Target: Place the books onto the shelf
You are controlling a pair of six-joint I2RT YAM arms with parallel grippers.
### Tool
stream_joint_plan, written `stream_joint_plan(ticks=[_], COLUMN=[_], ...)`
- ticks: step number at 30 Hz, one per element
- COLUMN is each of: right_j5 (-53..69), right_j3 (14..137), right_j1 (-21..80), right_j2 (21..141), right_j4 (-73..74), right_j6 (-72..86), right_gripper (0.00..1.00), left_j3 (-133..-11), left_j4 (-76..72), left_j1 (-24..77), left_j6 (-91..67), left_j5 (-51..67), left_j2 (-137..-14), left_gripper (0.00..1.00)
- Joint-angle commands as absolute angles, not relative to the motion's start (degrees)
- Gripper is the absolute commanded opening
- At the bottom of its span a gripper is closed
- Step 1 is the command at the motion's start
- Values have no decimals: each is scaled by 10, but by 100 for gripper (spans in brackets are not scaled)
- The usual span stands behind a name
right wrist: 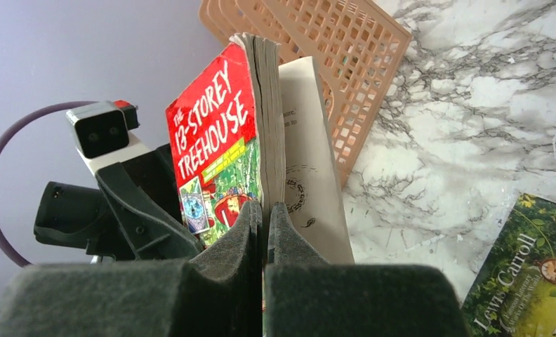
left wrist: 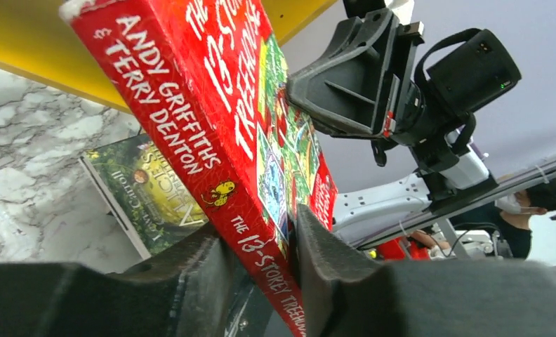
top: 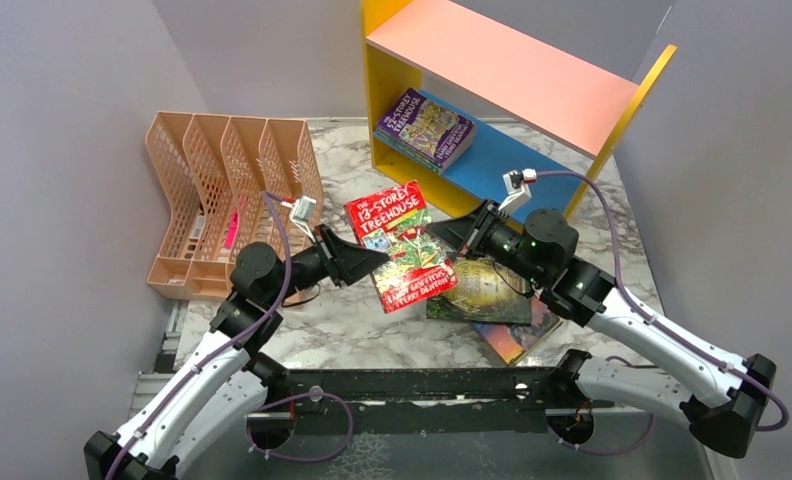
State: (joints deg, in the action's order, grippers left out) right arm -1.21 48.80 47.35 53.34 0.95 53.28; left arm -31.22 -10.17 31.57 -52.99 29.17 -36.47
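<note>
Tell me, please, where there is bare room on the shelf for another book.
The blue board is bare from the purple stack to the right yellow panel; the pink top likewise. In front it is crowded: red book aloft, loose books below.

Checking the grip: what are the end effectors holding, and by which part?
Red paperback Treehouse book: right end effector pinches its page edge, left end effector clamps its spine edge.

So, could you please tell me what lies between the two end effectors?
The red 13-Storey Treehouse book fills the gap between the left end effector and the right end effector, each gripping one edge. The top external view shows it best.
</note>
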Motion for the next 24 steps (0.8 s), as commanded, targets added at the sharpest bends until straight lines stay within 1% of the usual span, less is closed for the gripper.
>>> stream_joint_plan(ticks=[1,2,3,6,7,8,11,12,13,15,18,24], right_j5=[-53,-50,-47,-38,-40,-43,-66,-75,-83,-78,-44,41], right_j3=[533,536,539,548,555,565,602,613,624,637,656,673], right_j1=[473,473,472,473,472,473,473,473,473,473,473,473], right_j2=[536,538,539,544,545,546,548,547,543,530,509,471], right_j4=[-3,-1,-1,16,28,44,108,127,145,157,163,160], right_j6=[531,526,521,501,487,473,422,402,395,356,323,302], right_gripper=[1,1,1,1,6,17,58,66,69,73,74,73], left_j3=[-348,-351,-355,-364,-367,-370,-393,-406,-421,-454,-490,-521], left_j4=[-124,-124,-120,-116,-113,-111,-81,-62,-42,-9,17,-79], left_j1=[316,316,316,316,316,316,316,316,316,316,316,316], left_j6=[-495,-494,-494,-506,-513,-519,-526,-527,-526,-523,-541,-614], left_j5=[348,348,342,315,302,289,234,209,185,141,76,35], left_j2=[-349,-350,-352,-363,-366,-369,-381,-387,-396,-414,-444,-544], left_gripper=[21,7,0,0,0,0,0,0,0,0,0,0])
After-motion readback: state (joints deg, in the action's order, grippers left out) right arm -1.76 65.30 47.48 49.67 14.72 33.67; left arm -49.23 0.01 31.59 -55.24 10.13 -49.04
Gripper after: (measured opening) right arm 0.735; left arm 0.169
